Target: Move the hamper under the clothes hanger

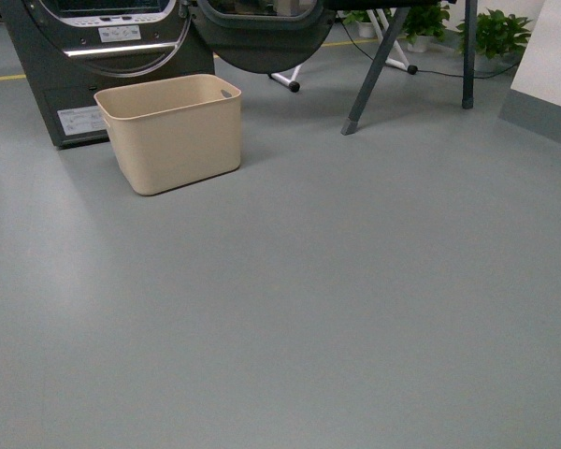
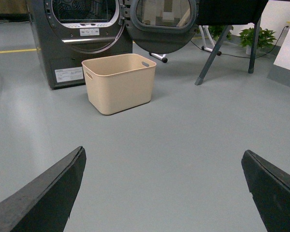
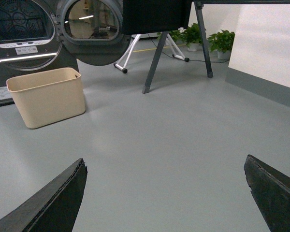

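The beige hamper [image 1: 173, 136] stands empty on the grey floor, right in front of the dark dryer. It also shows far ahead in both wrist views [image 2: 119, 82] [image 3: 48, 95]. The clothes hanger's slanted dark legs [image 1: 374, 67] rise to the hamper's right, well apart from it [image 2: 213, 54] [image 3: 154, 60]. My left gripper [image 2: 163, 157] is open, far short of the hamper, with only floor between its fingers. Just as wide open is my right gripper [image 3: 165, 163], which holds nothing. Neither arm appears in the front view.
A dark grey dryer [image 1: 103, 65] with its round door [image 1: 262, 37] swung open stands behind the hamper. White stand legs [image 1: 290, 79], a black cable and potted plants [image 1: 491, 36] lie beyond the hanger. A white wall with grey skirting [image 1: 542, 112] closes the right side.
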You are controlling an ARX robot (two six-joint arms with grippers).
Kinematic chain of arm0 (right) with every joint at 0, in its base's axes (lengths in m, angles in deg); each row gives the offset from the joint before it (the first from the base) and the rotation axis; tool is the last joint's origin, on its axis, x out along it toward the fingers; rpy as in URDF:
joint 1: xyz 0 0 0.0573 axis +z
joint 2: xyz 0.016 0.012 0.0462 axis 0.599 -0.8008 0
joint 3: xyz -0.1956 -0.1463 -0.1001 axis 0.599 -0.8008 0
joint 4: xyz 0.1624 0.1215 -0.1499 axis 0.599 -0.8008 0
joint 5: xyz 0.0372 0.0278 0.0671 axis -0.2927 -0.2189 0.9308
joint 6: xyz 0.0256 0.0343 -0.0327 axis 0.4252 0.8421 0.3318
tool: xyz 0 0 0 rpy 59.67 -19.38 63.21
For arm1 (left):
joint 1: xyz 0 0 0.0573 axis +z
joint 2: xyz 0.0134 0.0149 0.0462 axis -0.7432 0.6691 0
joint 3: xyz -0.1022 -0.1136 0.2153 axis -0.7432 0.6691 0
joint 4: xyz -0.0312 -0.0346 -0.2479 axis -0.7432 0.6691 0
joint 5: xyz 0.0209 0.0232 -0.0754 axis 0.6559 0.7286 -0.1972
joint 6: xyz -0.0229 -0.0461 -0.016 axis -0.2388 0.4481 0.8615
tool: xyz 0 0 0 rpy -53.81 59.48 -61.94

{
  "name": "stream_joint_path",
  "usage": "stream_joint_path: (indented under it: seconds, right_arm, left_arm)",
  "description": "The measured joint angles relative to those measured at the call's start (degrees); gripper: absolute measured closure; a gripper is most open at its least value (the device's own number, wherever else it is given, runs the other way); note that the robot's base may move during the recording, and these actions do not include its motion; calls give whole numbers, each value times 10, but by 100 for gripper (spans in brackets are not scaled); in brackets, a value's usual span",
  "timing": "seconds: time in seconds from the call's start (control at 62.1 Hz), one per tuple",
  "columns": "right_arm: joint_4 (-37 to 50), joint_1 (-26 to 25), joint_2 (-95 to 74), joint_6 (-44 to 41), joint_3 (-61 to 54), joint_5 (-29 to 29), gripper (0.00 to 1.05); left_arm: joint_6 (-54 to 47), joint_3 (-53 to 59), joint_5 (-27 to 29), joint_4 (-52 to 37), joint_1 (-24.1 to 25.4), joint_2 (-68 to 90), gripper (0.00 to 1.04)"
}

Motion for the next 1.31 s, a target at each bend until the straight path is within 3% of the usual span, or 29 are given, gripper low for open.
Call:
stream_joint_path:
  seconds: [1.305]
  right_arm:
    - [0, 0, 0, 0, 0, 0, 8]
  left_arm:
    - [0, 0, 0, 0, 0, 0, 7]
